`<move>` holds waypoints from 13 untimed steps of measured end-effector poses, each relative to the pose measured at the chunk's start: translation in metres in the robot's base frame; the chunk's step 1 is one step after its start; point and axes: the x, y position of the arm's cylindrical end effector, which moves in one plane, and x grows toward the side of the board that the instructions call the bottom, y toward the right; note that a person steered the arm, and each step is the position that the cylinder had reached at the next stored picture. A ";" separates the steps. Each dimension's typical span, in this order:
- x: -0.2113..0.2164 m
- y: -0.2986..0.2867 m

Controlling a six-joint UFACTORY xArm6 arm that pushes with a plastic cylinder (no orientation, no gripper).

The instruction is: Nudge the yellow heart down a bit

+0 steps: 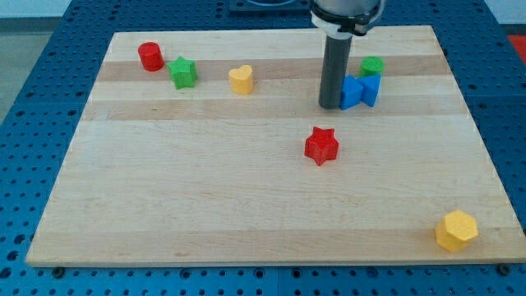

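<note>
The yellow heart [241, 80] lies on the wooden board [205, 189] in the upper middle-left. My tip [329, 106] rests on the board well to the right of the heart and slightly lower, right beside the left edge of a blue block [352, 92]. The rod rises from the tip to the view's top.
A red cylinder [150, 56] and a green star [183, 72] lie left of the heart. A second blue block [371, 89] and a green block [372, 66] sit right of my tip. A red star [321, 145] lies below the tip. A yellow hexagon [456, 230] sits at the bottom right.
</note>
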 end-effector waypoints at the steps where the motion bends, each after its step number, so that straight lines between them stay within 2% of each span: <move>1: -0.002 0.014; 4: -0.068 -0.062; 5: -0.095 -0.070; 6: -0.103 -0.066; 7: -0.103 -0.038; 8: -0.108 -0.034; 9: -0.105 -0.108; 10: -0.081 -0.151; 11: -0.071 -0.164; 13: -0.089 -0.168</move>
